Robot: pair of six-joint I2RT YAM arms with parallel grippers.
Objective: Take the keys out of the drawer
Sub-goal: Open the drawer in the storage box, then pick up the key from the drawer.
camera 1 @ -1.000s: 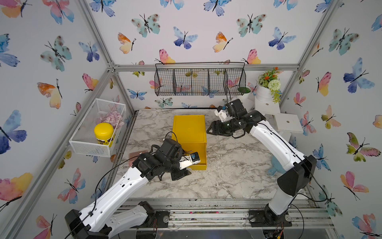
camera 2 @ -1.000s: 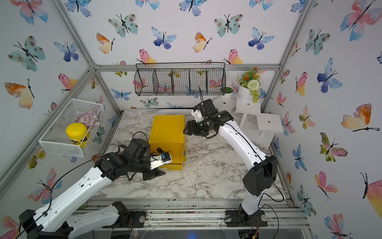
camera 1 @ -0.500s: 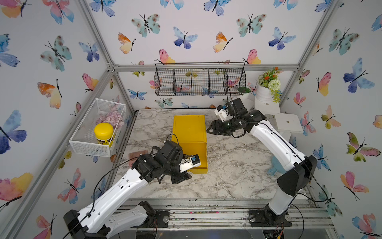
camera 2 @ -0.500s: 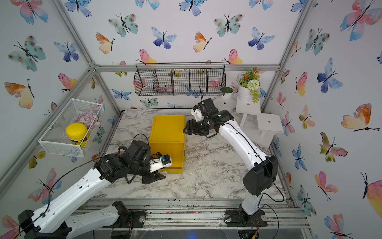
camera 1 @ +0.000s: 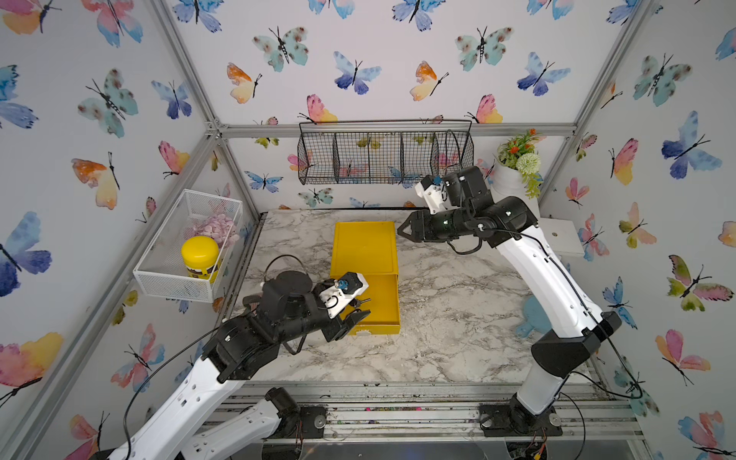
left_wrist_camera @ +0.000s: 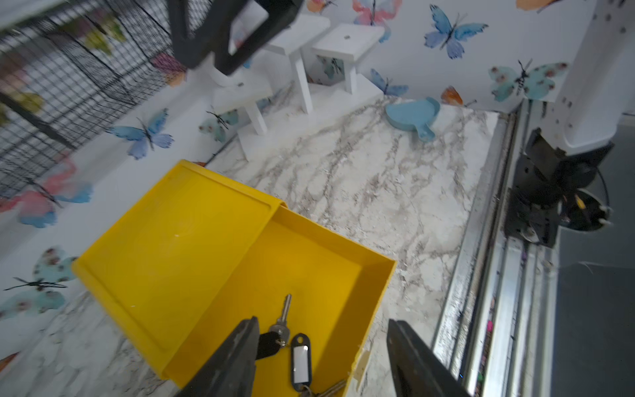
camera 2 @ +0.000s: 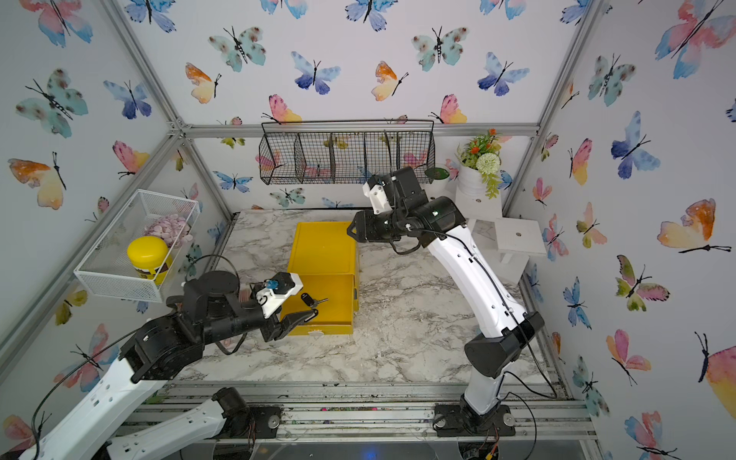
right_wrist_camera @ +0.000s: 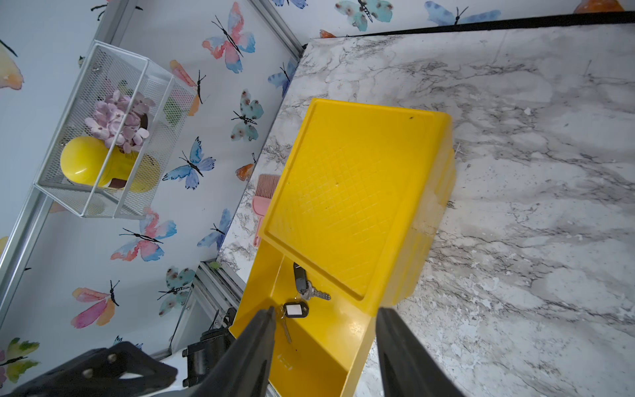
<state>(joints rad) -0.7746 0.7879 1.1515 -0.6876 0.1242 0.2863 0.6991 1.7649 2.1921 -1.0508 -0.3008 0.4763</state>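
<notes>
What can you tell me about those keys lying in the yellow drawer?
Two small bunches of keys lie flat and close together on the floor of the pulled-out yellow drawer. Each has silvery metal keys on a ring with an oblong dark plastic tag; one tag shows a white label. The left arm's fingers hang part open high above them, not touching them.

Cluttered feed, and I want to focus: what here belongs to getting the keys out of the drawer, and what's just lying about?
Job:
keys
drawer
left end effector

Lying about:
jar
brush
blue dish
wire basket
flower pot
stools
</notes>
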